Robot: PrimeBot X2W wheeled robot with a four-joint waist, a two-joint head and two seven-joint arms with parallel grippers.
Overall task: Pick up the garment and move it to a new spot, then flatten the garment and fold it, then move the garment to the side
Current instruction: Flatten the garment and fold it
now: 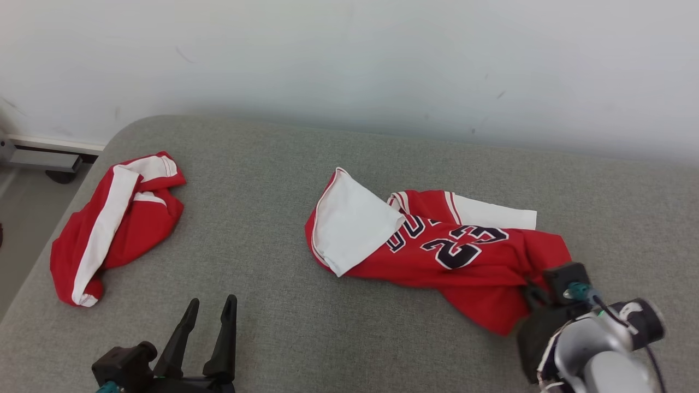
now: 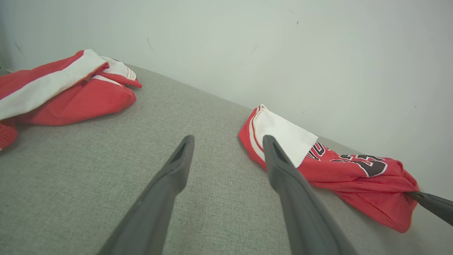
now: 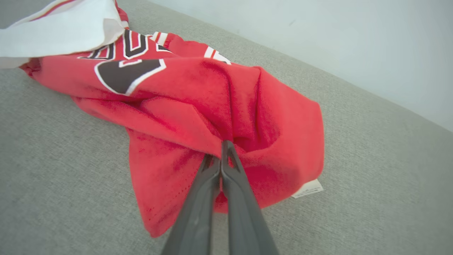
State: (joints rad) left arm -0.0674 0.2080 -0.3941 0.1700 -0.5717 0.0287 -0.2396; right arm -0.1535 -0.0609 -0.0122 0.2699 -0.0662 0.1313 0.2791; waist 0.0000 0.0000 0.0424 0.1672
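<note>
Over grey fabric surface [image 1: 306, 327] below pale wall [image 1: 349, 54]: pinching near edge of crumpled red mesh number-23 jersey [image 1: 469, 262], lying centre-right, with right pincer [image 3: 221, 150] closed on it; holding left pincer [image 1: 210, 308] wide, between jersey and red white-striped garment [image 1: 114, 229].

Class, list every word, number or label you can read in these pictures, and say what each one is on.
"23": black numerals edged in white, on the red jersey.
Black lettering above it: partly covered by a folded white flap, unreadable.
White tag at the jersey's edge: nothing legible.
</note>
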